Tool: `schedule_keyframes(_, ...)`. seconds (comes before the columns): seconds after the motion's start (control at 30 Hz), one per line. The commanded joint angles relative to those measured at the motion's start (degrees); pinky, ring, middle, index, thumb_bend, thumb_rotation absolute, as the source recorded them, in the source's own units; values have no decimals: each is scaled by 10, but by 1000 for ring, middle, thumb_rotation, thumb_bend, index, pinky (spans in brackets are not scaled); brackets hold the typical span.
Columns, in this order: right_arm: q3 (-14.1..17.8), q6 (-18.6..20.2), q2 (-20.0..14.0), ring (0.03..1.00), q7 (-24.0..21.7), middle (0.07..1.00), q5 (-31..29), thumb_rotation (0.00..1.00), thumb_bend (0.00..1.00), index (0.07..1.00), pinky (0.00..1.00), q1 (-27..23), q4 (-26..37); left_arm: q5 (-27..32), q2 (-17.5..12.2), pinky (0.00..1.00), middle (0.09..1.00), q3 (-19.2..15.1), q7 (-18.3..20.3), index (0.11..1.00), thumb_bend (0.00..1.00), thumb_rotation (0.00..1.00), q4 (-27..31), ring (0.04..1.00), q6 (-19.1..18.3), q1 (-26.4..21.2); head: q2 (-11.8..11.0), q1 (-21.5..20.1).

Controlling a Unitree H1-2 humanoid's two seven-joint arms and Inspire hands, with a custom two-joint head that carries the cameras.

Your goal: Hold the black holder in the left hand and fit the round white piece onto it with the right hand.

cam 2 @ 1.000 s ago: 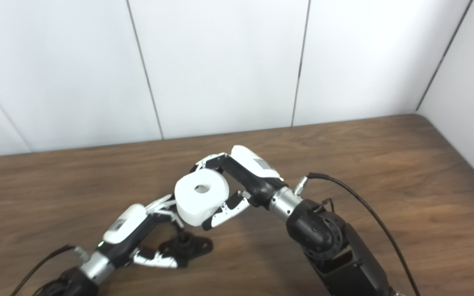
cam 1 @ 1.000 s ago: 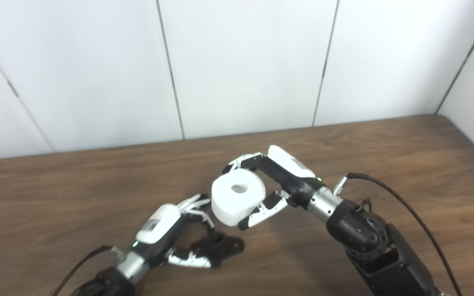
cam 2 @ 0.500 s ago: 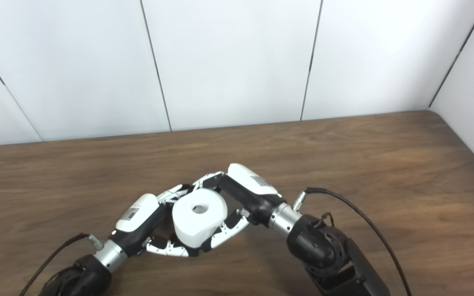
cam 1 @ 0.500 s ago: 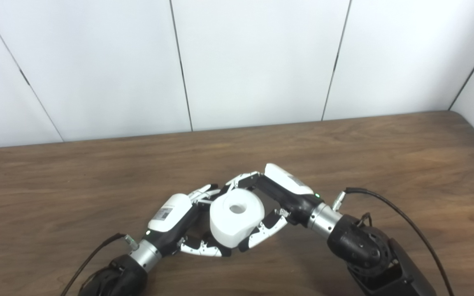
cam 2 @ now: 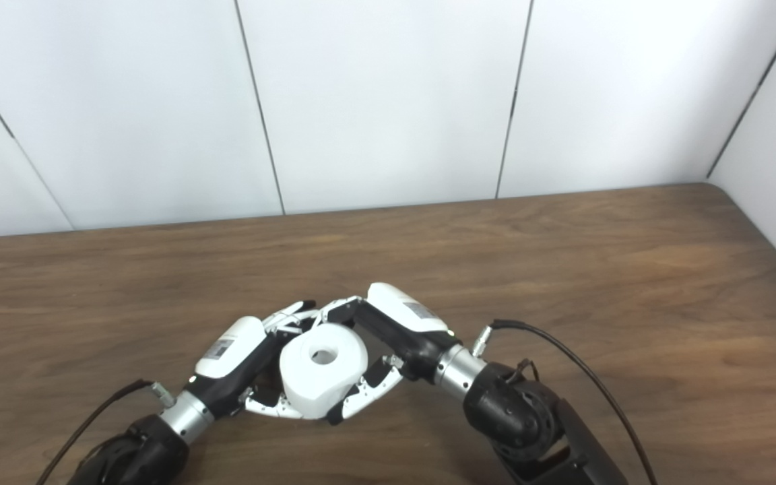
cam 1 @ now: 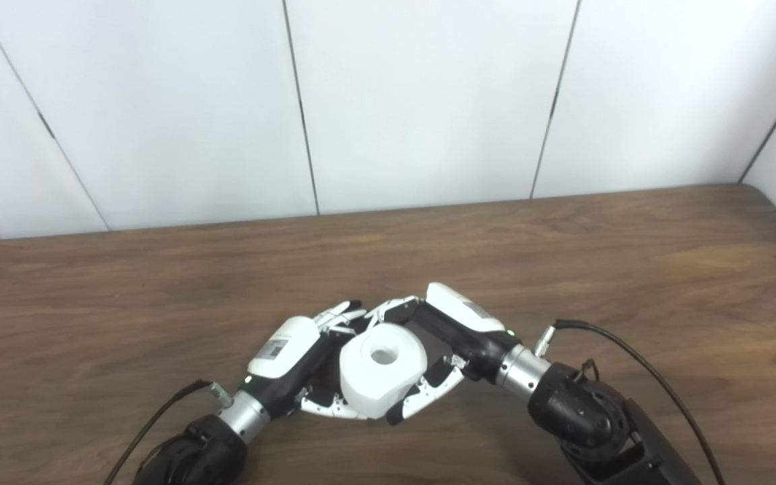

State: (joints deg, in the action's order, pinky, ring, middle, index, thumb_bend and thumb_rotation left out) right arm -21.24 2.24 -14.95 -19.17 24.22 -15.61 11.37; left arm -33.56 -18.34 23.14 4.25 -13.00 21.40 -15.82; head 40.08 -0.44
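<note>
the right hand is clamping the round white piece and holding it low over the worktop, near the middle. the left hand is curling just beside it, presumably on the black holder, which the piece is hiding, so i cannot tell. the fit is being done blind: a tilted piece could be jamming or knocking the holder loose. the brown wood worktop is meeting white wall panels at the far side.

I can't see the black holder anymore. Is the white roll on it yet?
Cannot tell. The white roll sits low between both hands, hiding the holder underneath.
</note>
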Motion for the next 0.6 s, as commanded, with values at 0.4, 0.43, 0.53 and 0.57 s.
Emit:
schedule_keyframes(0.4, 15, 12, 2, 745, -7, 741, -4, 125, 520, 481, 650, -27, 12, -11, 0, 913, 892, 15, 31, 481, 524, 57, -10, 968, -23, 20, 4, -1)
schedule_keyframes(0.43, 17, 12, 2, 741, -8, 740, -6, 126, 520, 481, 641, -30, 17, -10, 0, 914, 892, 15, 31, 481, 524, 57, -12, 968, -22, 19, 4, -2)
schedule_keyframes(0.53, 23, 19, 3, 727, -11, 736, -8, 129, 520, 481, 614, -39, 37, -14, 0, 905, 889, 16, 27, 481, 524, 58, -19, 965, -19, 16, 4, -1)
schedule_keyframes(0.57, 26, 21, 3, 727, -12, 737, -9, 129, 519, 481, 615, -42, 43, -15, 0, 907, 889, 16, 28, 481, 524, 58, -19, 965, -21, 16, 5, -1)
